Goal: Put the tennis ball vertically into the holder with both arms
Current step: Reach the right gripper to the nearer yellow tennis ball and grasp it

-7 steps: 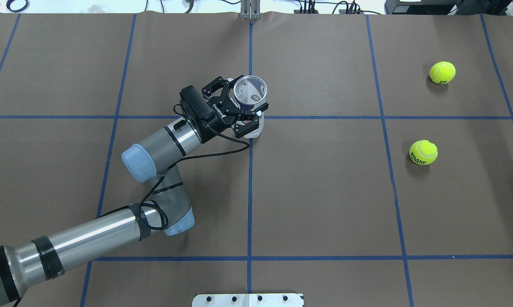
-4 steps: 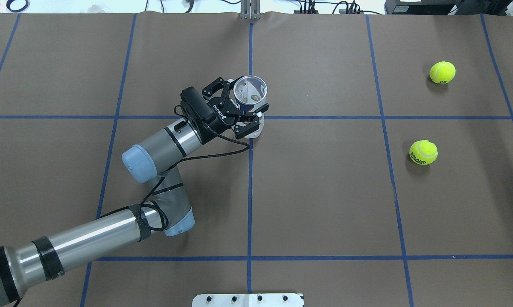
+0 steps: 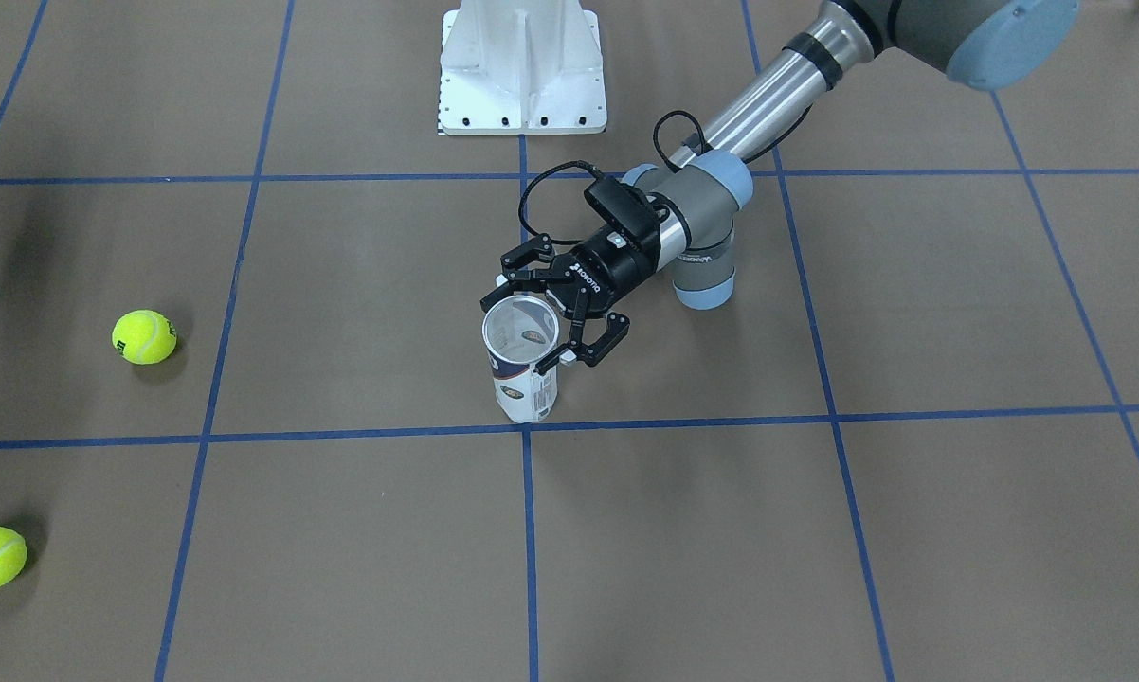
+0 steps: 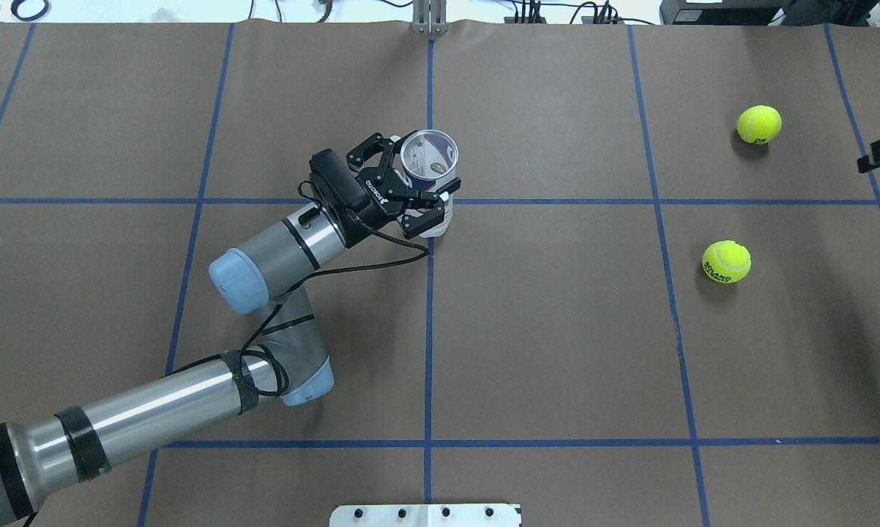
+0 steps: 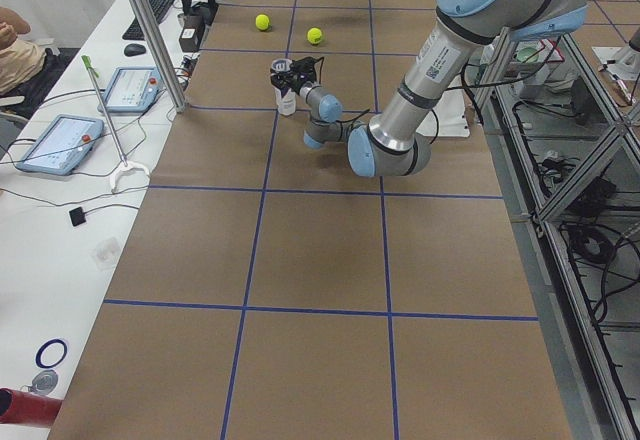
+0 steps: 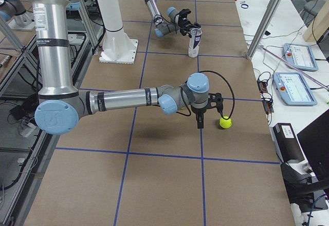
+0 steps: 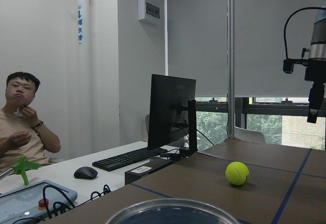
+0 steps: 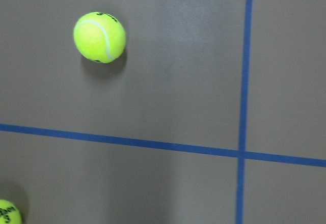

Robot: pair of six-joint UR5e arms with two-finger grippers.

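— Where the blue tape lines cross at the middle of the overhead view, what stands there?

— The holder [image 3: 524,388], upright on the brown table [image 4: 557,329]. Its metal rim faces up and its white and navy label shows in the front-facing view.

— And the left gripper?

— The left gripper [image 3: 532,332] comes in from the lower left of the overhead view and has the holder just under the rim. Its fingers [image 3: 596,343] are spread to the tube's width, one on each side, and look pressed to the wall.

— The right gripper?

— The right gripper [image 6: 200,120] hangs pointing down near the centre of the right-side view, just beside a ball but apart from it. In the overhead view only a black tip shows at the right edge. I cannot tell whether its fingers are apart or together.

— Where are the balls?

— Both lie on the table, well apart from the holder. The upper ball [image 4: 759,124] is at the upper right of the overhead view and is the one beside the right gripper. The lower ball [image 4: 726,261] sits at the right, below it, with black lettering.

— Anything else?

— The white pedestal base [image 3: 522,66] is at the top centre of the front-facing view. A person [image 7: 20,127] sits at the left of the left wrist view, near a monitor [image 7: 170,109].
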